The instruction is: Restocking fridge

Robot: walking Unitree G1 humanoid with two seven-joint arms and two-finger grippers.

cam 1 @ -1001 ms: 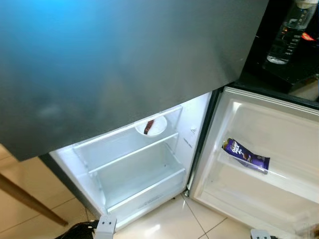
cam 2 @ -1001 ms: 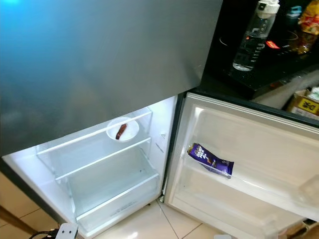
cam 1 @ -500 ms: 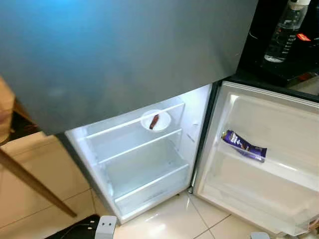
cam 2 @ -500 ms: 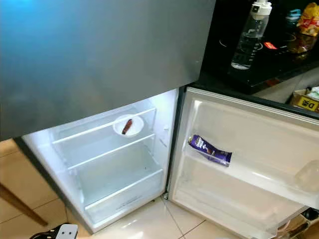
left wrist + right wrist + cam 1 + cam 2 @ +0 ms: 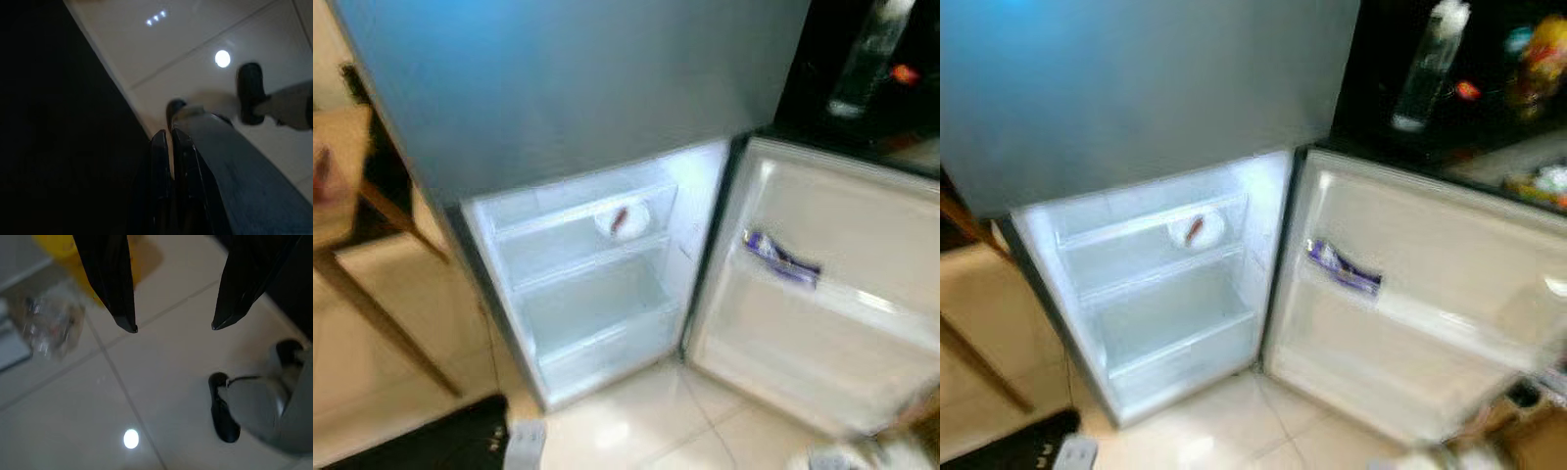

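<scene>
Purple snack pouch [image 5: 1344,271] in fridge door shelf [image 5: 1449,323]: prob light, crinkly; pinch mid-body. Left gripper [image 5: 167,142] closed, right gripper [image 5: 173,325] open, both empty.

There was one fridge [image 5: 1146,88], its lower compartment open at about 6 o'clock of the frame, with one door [image 5: 1430,294] swung out toward 4 o'clock. Inside stood one white bowl [image 5: 1197,229] holding one reddish-brown item [image 5: 1195,230], too blurred to name. The door shelf carried one purple packet [image 5: 1344,269]. At 1 o'clock, one clear bottle [image 5: 1425,64] stood on one dark counter [image 5: 1400,137]. One wooden table [image 5: 342,186] showed at 9 o'clock. On the tiled floor [image 5: 98,421], one crumpled clear plastic bag [image 5: 49,325] lay near one yellow object [image 5: 73,254]. Two grippers hung idle: one left gripper [image 5: 168,142] and one right gripper [image 5: 173,325].
</scene>
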